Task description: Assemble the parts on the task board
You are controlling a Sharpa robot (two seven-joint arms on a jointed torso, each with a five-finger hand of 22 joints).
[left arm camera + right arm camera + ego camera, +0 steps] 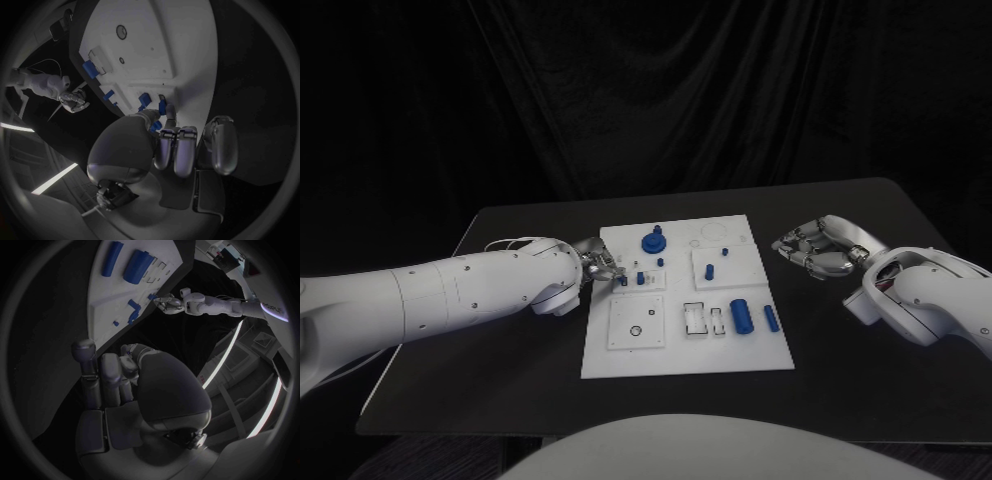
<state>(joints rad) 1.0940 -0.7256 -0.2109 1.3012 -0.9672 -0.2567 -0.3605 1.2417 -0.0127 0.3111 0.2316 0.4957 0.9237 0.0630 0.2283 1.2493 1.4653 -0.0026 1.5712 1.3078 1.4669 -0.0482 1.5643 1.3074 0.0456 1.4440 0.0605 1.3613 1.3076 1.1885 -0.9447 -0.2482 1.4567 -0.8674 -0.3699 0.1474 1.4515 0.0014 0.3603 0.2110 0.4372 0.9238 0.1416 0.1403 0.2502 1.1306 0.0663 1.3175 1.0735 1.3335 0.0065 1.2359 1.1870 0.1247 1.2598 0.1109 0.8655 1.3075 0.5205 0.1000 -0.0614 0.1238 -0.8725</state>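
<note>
Lying loose on the near half of the task board, two blue cylinders wait unplaced. Midway, small blue pegs stand in their plates, where the left hand works at the board's edge with fingers curled around a blue piece. Farther back, a blue knobbed part appears seated. Off the board, the right hand rests curled, holding nothing visible. Assembly seems partly done.

Parts lie on the task board, mid-table, between both hands.

Left hand pinches with curled fingers; right hand hovers apart, its fingers curled in, holding nothing
</note>
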